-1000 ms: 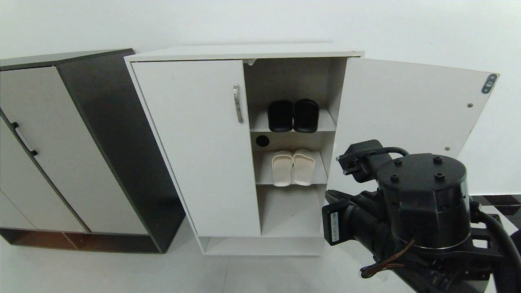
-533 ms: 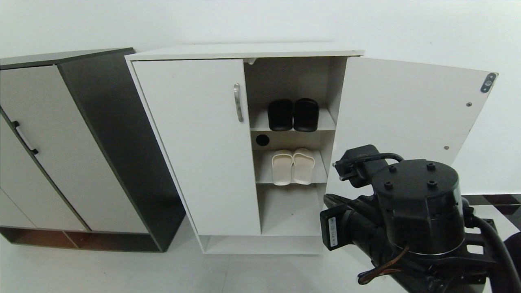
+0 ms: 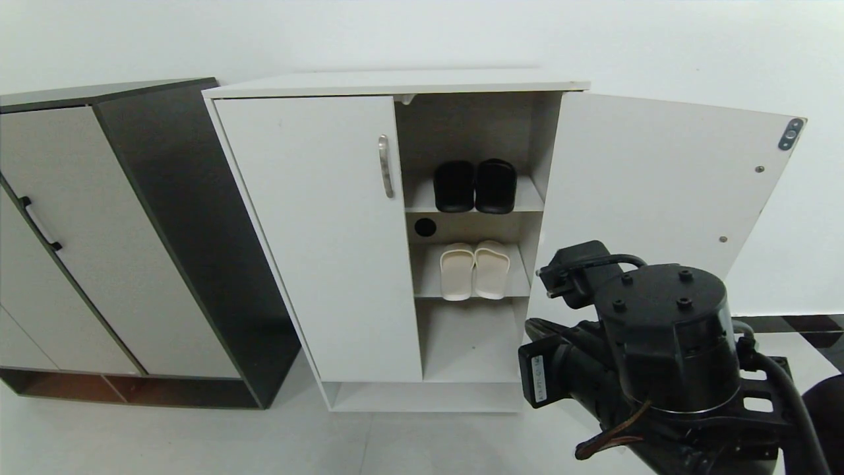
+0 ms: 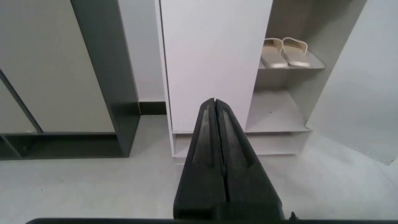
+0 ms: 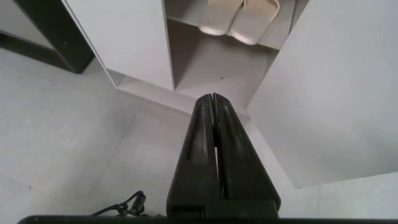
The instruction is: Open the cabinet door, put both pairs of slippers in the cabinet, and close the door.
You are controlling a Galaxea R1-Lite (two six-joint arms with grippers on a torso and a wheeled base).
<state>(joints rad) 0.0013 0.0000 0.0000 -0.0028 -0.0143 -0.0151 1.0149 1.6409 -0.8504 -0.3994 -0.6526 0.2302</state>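
The white cabinet [image 3: 395, 84] stands with its left door [image 3: 316, 231] closed and its right door [image 3: 659, 178] swung wide open. A pair of black slippers [image 3: 475, 187] rests on the upper shelf, and a pair of white slippers [image 3: 475, 270] on the middle shelf. My left gripper [image 4: 215, 102] is shut and empty, low in front of the closed left door, with the white slippers [image 4: 287, 52] beyond it. My right gripper [image 5: 214, 98] is shut and empty, above the floor before the bottom compartment, beside the open door [image 5: 336, 93].
A dark grey cabinet [image 3: 99, 231] with closed pale doors stands directly left of the white one. The closed left door carries a metal handle [image 3: 384, 167]. Bare pale floor [image 3: 198, 442] lies in front of both cabinets. The bottom compartment [image 3: 468, 343] holds nothing.
My right arm has drifted slightly left and lower in the head view. The open door and both pairs of slippers have not moved.
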